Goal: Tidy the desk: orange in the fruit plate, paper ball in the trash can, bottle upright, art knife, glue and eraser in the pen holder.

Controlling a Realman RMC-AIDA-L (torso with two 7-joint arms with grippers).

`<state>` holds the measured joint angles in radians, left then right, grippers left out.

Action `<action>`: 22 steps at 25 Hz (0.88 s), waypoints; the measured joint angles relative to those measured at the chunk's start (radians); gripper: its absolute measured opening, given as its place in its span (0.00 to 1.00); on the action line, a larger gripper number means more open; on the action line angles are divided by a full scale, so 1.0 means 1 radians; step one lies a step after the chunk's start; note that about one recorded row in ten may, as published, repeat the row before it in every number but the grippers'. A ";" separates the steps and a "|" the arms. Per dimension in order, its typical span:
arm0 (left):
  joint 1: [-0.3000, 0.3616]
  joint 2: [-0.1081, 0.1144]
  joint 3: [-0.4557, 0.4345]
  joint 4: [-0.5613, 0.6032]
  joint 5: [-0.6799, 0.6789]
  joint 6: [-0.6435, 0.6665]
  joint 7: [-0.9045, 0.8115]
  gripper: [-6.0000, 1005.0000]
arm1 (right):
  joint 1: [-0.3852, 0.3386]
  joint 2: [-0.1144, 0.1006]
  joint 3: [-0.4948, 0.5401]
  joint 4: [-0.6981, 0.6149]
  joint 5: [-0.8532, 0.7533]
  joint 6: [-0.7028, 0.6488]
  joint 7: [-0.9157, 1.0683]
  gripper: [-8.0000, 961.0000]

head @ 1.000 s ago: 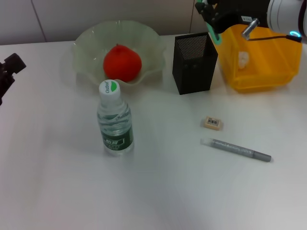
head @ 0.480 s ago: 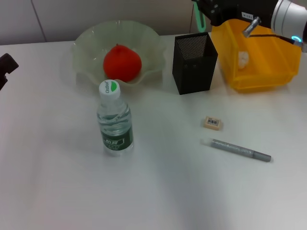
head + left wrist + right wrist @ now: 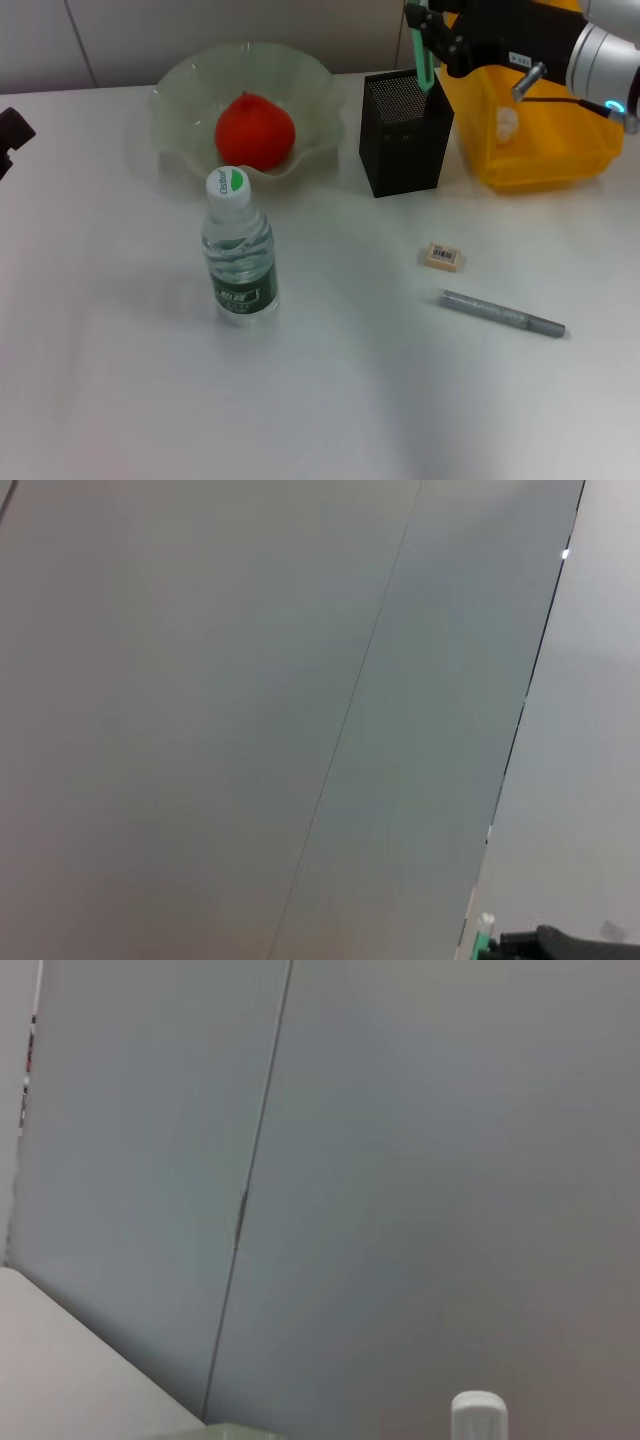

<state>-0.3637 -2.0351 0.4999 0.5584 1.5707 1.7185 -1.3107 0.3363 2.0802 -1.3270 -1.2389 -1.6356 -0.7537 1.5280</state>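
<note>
A green art knife (image 3: 421,55) is held upright in the clenched right gripper (image 3: 432,45) above the pen holder (image 3: 404,130). The eraser (image 3: 444,257) label is illegible. The left gripper (image 3: 10,135) is parked; its jaws cannot be judged.

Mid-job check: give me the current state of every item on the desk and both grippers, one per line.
Orange: in the fruit plate.
Bottle: upright, capped.
Pen holder: upright, green knife at its rim.
Right gripper: shut on the knife, above the holder.
Eraser: lying on the desk.
Glue: lying on the desk.
Trash can: holds the paper ball.
Left gripper: parked at the desk's edge.
</note>
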 joint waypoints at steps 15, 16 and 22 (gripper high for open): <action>0.004 0.002 0.000 0.000 -0.026 0.006 -0.027 0.04 | 0.138 -0.002 0.217 0.309 0.194 -0.169 -0.273 0.22; 0.005 0.001 0.000 0.000 -0.027 0.007 -0.027 0.04 | 0.143 -0.003 0.218 0.316 0.194 -0.169 -0.279 0.22; 0.006 -0.003 0.000 0.000 -0.027 0.003 -0.026 0.04 | 0.162 -0.003 0.219 0.370 0.193 -0.173 -0.287 0.22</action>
<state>-0.3574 -2.0380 0.5001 0.5584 1.5434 1.7220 -1.3371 0.4983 2.0770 -1.1077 -0.8686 -1.4424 -0.9266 1.2408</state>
